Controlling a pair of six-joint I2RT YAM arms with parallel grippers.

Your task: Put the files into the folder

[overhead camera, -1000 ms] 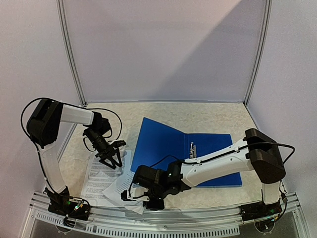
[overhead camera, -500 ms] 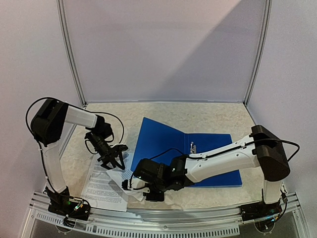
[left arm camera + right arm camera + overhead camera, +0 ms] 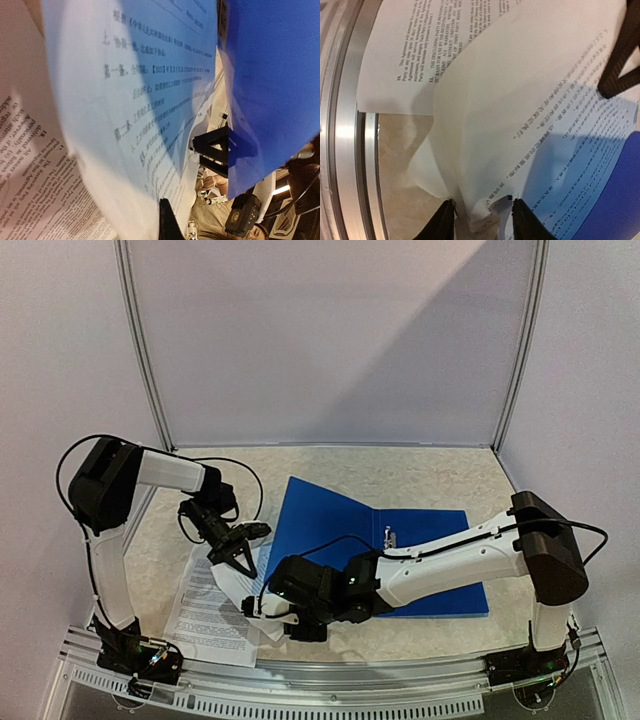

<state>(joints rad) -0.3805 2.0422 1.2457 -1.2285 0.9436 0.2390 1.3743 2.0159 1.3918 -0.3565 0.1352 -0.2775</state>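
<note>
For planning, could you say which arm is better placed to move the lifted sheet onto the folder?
Probably left: the left gripper pinches the lifted sheet beside the folder; the right gripper stands open.

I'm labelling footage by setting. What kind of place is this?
Probably a robotics lab test cell: two arms bolted to a metal rail, plain white panels in aluminium posts, and a folder and printed sheets on the tabletop.

The lower file (image 3: pixel 415 45) carries English print in numbered clauses. In the right wrist view, "10. This Agreement" and "11. THE DISCLOSING PARTY IS PROVIDING" can be read. The upper file (image 3: pixel 145 100) bears Chinese characters. The left wrist view shows the headings "第一条" and "第二条"; the rest is too blurred.
</note>
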